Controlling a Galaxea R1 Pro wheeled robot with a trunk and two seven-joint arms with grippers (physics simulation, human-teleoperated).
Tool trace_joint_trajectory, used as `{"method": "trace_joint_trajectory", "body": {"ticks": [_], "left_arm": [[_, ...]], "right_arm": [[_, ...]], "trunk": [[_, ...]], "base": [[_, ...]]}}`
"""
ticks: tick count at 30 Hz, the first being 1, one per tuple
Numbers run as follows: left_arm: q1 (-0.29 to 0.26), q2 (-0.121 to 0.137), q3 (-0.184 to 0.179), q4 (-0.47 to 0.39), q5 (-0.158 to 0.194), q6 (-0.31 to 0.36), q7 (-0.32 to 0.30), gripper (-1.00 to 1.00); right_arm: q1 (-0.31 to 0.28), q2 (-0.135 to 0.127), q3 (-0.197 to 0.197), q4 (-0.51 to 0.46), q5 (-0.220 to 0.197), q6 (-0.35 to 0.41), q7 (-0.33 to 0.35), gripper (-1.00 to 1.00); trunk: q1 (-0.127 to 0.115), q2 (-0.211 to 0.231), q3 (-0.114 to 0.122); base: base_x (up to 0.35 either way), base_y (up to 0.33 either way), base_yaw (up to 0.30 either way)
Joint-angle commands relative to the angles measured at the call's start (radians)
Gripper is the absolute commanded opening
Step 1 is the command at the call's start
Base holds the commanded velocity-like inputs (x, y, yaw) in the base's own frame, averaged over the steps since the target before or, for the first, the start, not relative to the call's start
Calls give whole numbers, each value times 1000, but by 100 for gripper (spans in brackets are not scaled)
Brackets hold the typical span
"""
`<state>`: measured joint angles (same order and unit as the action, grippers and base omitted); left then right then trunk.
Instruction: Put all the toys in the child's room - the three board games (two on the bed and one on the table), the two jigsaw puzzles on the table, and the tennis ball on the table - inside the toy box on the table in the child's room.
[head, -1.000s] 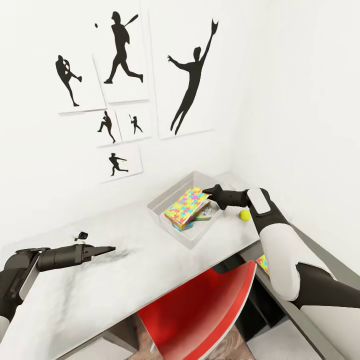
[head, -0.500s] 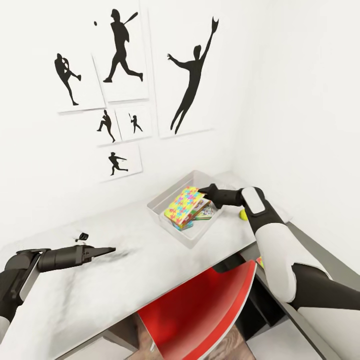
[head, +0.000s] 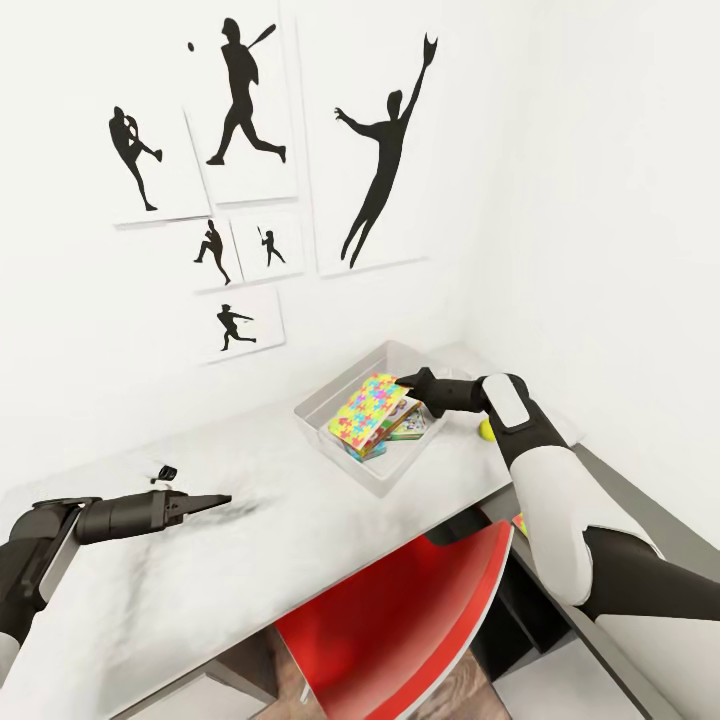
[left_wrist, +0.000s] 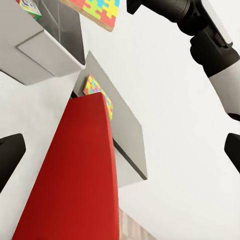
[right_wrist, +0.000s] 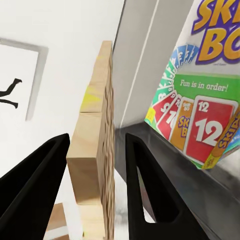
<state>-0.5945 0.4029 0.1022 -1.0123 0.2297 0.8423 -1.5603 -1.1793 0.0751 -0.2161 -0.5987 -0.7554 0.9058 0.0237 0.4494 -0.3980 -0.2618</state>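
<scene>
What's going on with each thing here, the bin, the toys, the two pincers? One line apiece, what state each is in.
toy box: on the white table, open-topped, partly filled.
jigsaw puzzle: tilted over the bin, its edge between the right pincer's fingers.
Skip-Bo game: already inside the bin.
tennis ball: on the table, outside the bin.
second jigsaw: on the lower grey section, not yet binned.
right pincer: astride the puzzle's edge, grip unclear.
left pincer: open, empty, above the table.

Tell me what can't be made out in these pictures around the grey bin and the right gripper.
- Light grey toy bin, head view: the tilted multicoloured jigsaw sheet hides what lies beneath.
- Yellow-green tennis ball, head view: partly behind the right arm.
- Second jigsaw sheet, left wrist view: partly hidden by the red chair.
- Right gripper, right wrist view: pad contact with the sheet's edge is unclear.
</scene>
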Motion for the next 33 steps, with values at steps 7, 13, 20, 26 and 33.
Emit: {"method": "trace_joint_trajectory", "body": {"ticks": [7, 13, 20, 26, 33], "left_arm": [[-1, -2, 3, 0, 0, 11, -6, 100], [-1, -1, 4, 0, 0, 11, -7, 100], [-1, 0, 5, 0, 0, 11, -7, 100], [-1, 0, 5, 0, 0, 11, -7, 100], [-1, 0, 5, 0, 0, 11, -7, 100]], "right_arm": [[0, -4, -30, -1, 4, -4, 4, -100], [0, -6, -57, -1, 4, -8, 6, -100], [0, -6, -57, -1, 4, -9, 6, -100], [0, -5, -57, -1, 4, -8, 5, -100], [0, -4, -57, -1, 4, -8, 5, -100]], "trunk": [[1, -2, -2], [1, -2, -2], [1, -2, -2], [1, -2, -2], [1, -2, -2]], "base": [[2, 0, 0], [99, 0, 0], [76, 0, 0], [22, 0, 0], [1, 0, 0]]}}
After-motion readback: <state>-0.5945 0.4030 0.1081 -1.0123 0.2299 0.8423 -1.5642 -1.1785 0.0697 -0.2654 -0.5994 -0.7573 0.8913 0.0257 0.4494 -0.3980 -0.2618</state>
